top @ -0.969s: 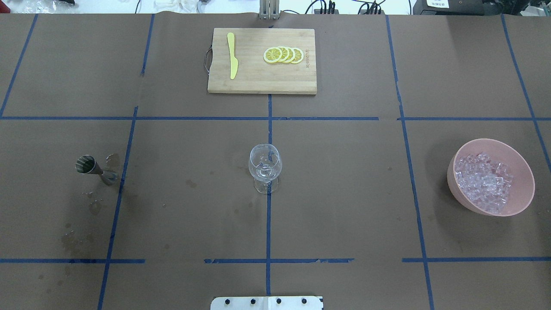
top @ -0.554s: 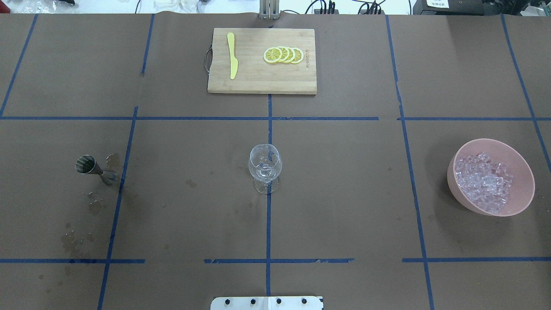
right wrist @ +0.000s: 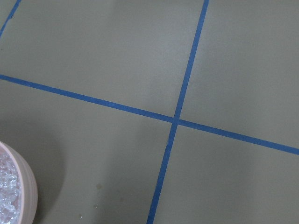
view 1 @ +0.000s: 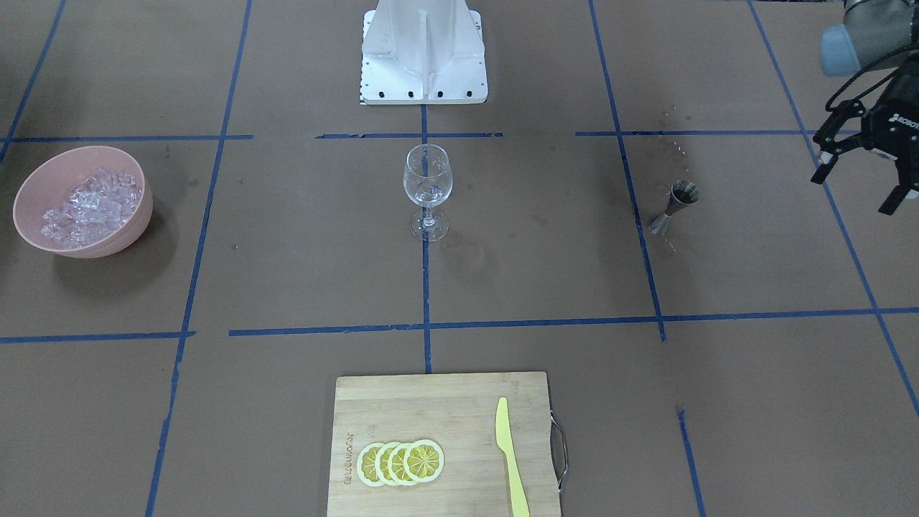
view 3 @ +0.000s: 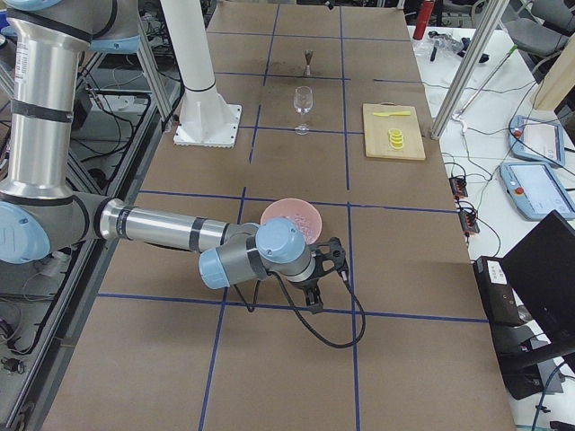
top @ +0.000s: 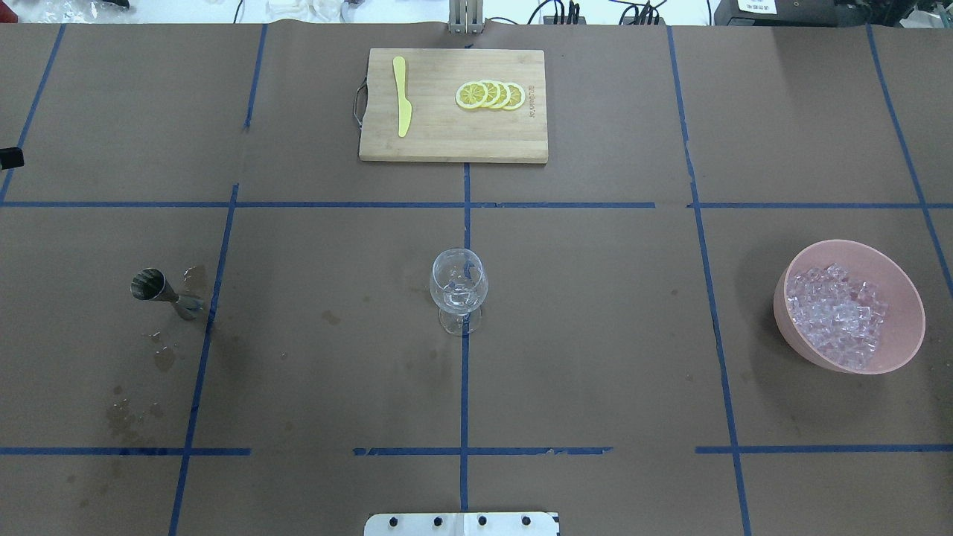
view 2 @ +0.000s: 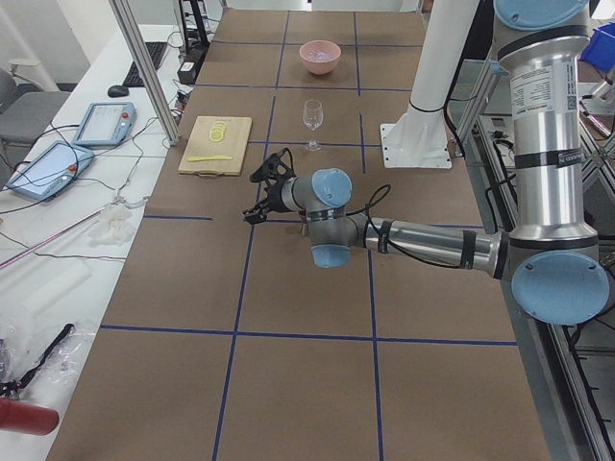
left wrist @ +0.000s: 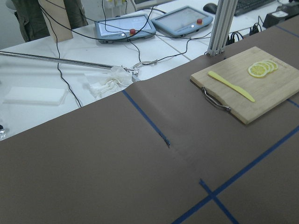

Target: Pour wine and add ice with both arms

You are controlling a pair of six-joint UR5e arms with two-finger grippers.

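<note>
While ice (top: 837,320) fills its bowl (top: 907,316), left gripper (view 1: 856,191) apparently spread, empty.

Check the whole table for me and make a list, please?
Surface: brown table with blue tape grid; stains near the measuring cup.
Job's things: wine glass upright at centre, looks empty; ice heaped in pink bowl.
Clutter: cutting board with knife and lemon slices.
Grippers: left end effector open, empty; right end effector beside bowl, cannot tell.
Cables: black cable loops off right wrist.
Surroundings: tablets on white bench.
</note>
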